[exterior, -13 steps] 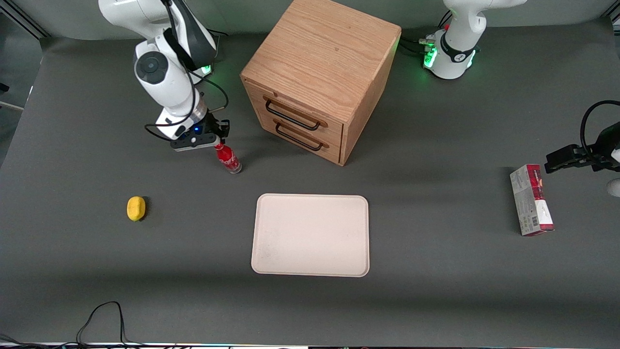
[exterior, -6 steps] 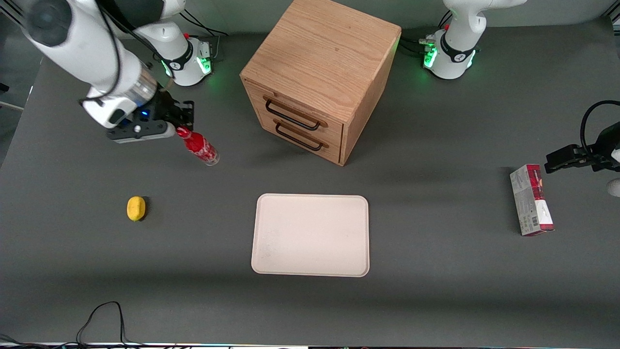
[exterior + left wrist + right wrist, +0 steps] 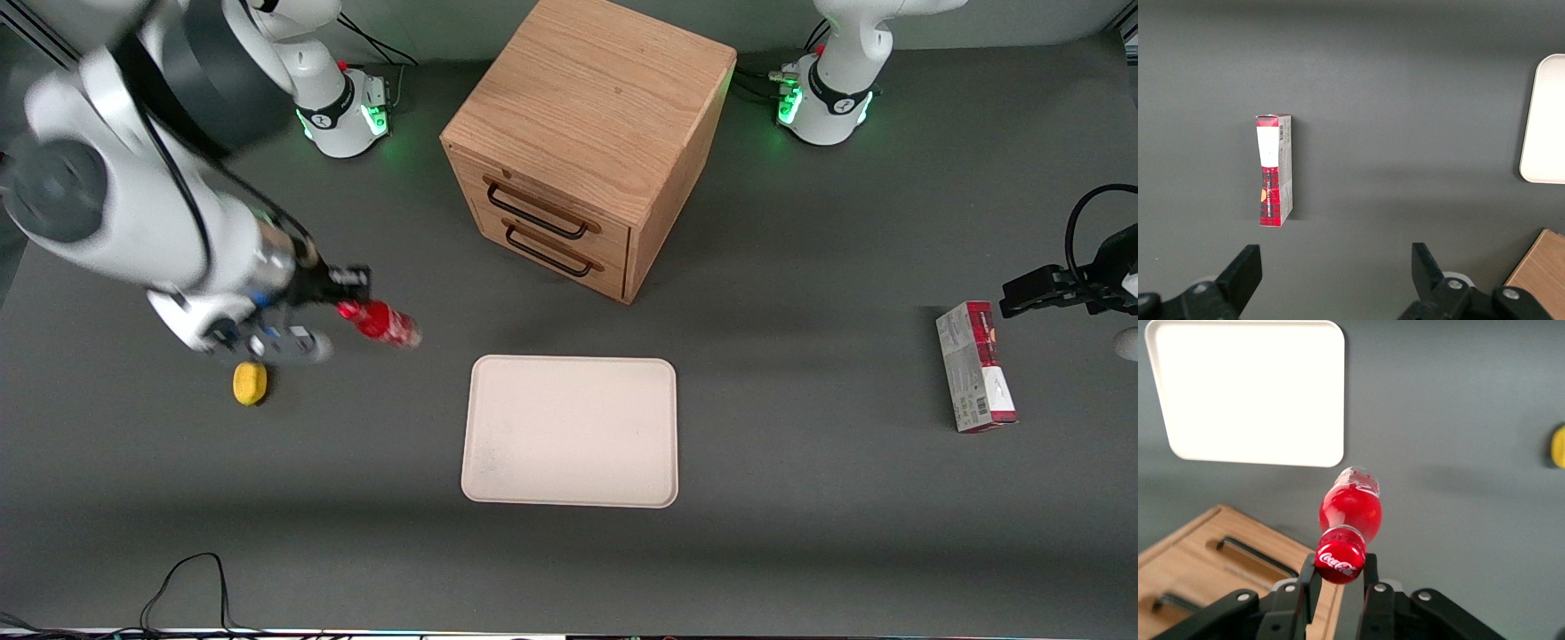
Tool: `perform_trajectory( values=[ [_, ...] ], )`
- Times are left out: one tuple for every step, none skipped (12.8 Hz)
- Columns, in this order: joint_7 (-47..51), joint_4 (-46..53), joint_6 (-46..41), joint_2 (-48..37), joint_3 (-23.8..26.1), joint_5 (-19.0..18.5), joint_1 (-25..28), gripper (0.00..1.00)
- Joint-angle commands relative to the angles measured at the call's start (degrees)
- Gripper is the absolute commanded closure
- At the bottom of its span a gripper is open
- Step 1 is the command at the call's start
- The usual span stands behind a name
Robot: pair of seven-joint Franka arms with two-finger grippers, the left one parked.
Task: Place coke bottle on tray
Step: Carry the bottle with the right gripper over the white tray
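My right gripper [image 3: 348, 308] is shut on the neck of the small red coke bottle [image 3: 384, 323] and holds it in the air, well above the table. In the right wrist view the fingers [image 3: 1310, 577] clamp the bottle [image 3: 1350, 508] just under its red cap, its clear base pointing down. The cream tray [image 3: 571, 430] lies flat on the table, nearer to the front camera than the wooden cabinet; it also shows in the right wrist view [image 3: 1248, 390] and the left wrist view [image 3: 1546, 120]. The bottle hangs beside the tray's corner toward the working arm's end, not over it.
A wooden drawer cabinet [image 3: 582, 147] with two black handles stands farther from the front camera than the tray. A yellow object [image 3: 250, 382] lies under the working arm. A red-and-grey carton [image 3: 975, 366] lies toward the parked arm's end.
The gripper has lifted the bottle off the table, swung out toward the working arm's end, then come nearer to the front camera and toward the tray. The bottle now tilts more.
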Motion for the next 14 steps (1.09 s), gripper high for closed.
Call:
perform_trajectory(
  values=[
    [7.4,12.52,3.49,12.62,0.08,-4.14,4.59,1.0],
    [9.95,12.53,7.27,14.64,0.08,-5.81,5.65,1.0],
    [11.37,12.62,10.88,16.49,0.08,-6.18,6.01,1.0],
    [12.86,12.62,14.14,17.9,-0.01,-6.27,6.53,1.0],
    [13.57,12.62,16.43,18.96,-0.19,-6.36,6.89,1.0],
    [13.84,12.62,18.11,19.84,-0.1,-6.7,6.98,1.0],
    [14.36,12.62,19.86,20.63,-0.19,-6.71,6.98,1.0],
    [14.54,12.53,21.27,21.51,-0.36,-7.06,7.5,1.0],
    [14.63,12.53,22.51,22.48,-0.36,-8.19,7.68,1.0],
    [15.15,12.53,24.0,23.36,-0.36,-8.81,7.68,1.0],
    [15.68,12.53,24.62,23.89,-0.36,-8.99,7.68,1.0],
    [15.77,12.53,24.71,24.07,-0.28,-9.78,7.68,1.0],
    [15.69,12.44,24.72,24.16,-0.28,-9.96,7.68,1.0],
    [15.69,12.44,24.72,24.16,-0.28,-10.05,7.68,1.0]
  ],
)
